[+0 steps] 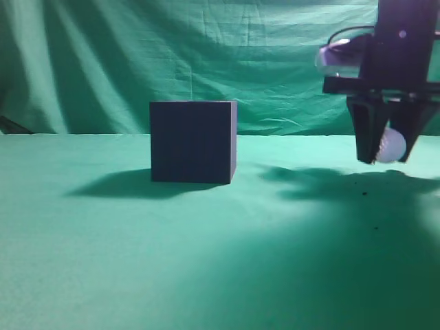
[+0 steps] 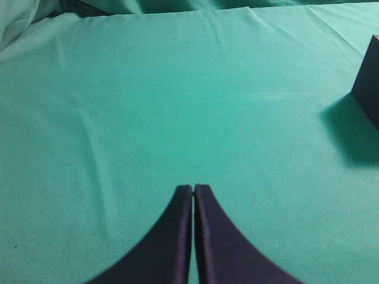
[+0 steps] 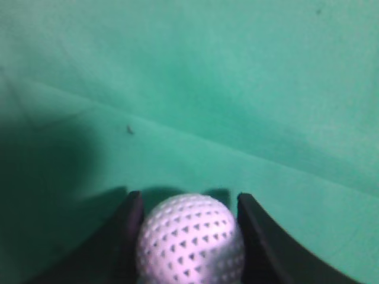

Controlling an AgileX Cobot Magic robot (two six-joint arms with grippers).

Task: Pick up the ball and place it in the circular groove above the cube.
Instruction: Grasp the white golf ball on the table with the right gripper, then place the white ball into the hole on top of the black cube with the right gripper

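Observation:
The dark navy cube (image 1: 193,141) stands on the green cloth left of centre; one corner of it shows at the right edge of the left wrist view (image 2: 371,77). My right gripper (image 1: 385,157) hangs at the far right, above the cloth, shut on the white dimpled ball (image 1: 392,144). In the right wrist view the ball (image 3: 189,239) sits between the two black fingers (image 3: 189,204). My left gripper (image 2: 193,189) is shut and empty over bare cloth, left of the cube. It does not show in the exterior view. The cube's top face is not visible.
Green cloth covers the table (image 1: 206,261) and hangs as a backdrop (image 1: 172,48). The right arm's shadow falls across the cloth at the right front (image 1: 344,185).

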